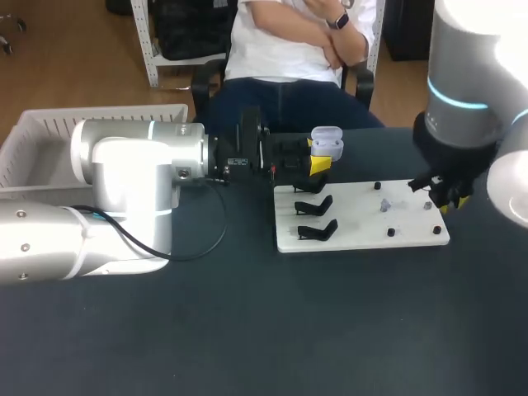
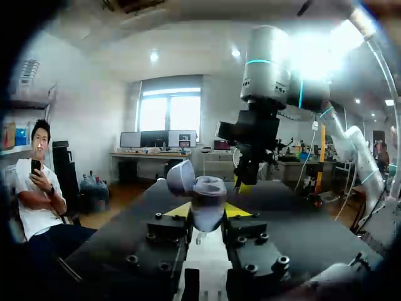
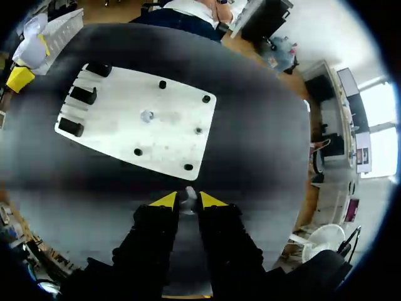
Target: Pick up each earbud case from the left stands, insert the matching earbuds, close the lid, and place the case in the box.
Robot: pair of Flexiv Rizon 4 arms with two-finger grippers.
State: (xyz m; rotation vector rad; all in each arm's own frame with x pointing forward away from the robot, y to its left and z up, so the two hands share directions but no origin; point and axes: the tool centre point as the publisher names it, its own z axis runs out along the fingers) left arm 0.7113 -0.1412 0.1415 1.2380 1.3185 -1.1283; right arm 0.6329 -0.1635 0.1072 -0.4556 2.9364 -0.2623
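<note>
Now left claw (image 1: 317,155) grips the open case (image 1: 328,140) at the board's (image 1: 363,238) eleven o'clock. Right claw (image 3: 187,202) pinches an earbud (image 3: 187,195).

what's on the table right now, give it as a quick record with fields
left fingers: shut on earbud case, held off the table at the board's far left corner
case lid: open
right fingers: shut on a small pale earbud, just off the board's right end
stands: three, black, all empty, on the left side of the white board
box: white, at the far left behind the left arm
</note>
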